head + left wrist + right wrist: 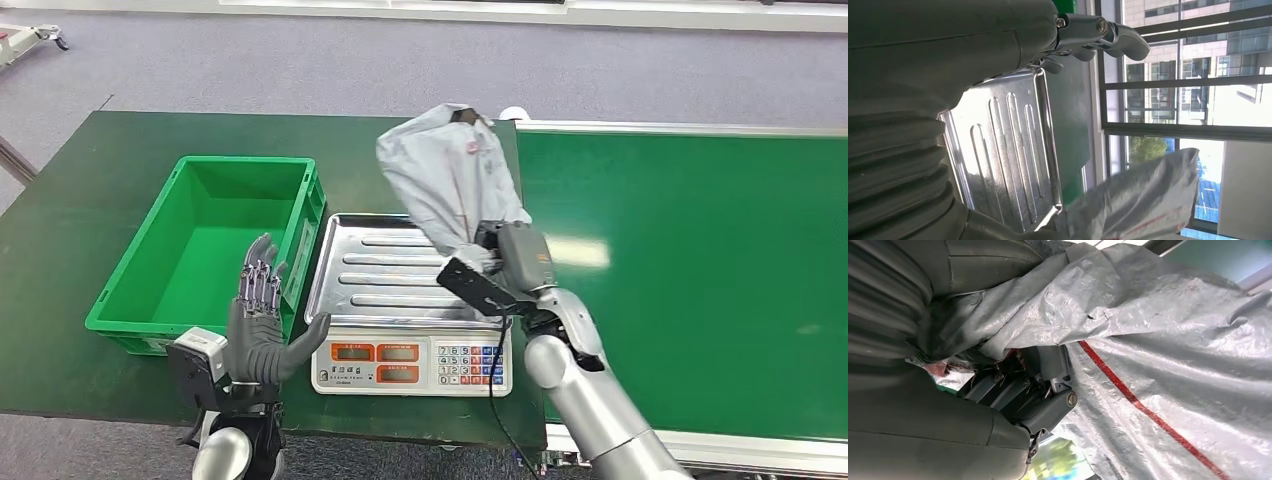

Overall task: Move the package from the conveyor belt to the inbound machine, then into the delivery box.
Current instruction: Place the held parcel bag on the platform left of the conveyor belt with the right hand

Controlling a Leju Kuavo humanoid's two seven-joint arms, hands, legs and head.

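A crumpled grey plastic package (450, 175) with a red stripe hangs in the air over the back right corner of the scale's steel tray (375, 270). My right hand (495, 262) grips its lower end; the right wrist view shows dark fingers (1033, 395) closed into the bag (1168, 340). My left hand (262, 325) stands upright with fingers spread, holding nothing, between the green delivery box (205, 250) and the scale. The left wrist view shows the tray (1003, 150) and the package (1143, 200) beyond the left hand (973, 45).
The scale's keypad and displays (410, 362) face me at the table's front edge. The green conveyor belt (700, 270) runs on the right. The dark green table (90, 200) carries box and scale. Grey floor lies beyond.
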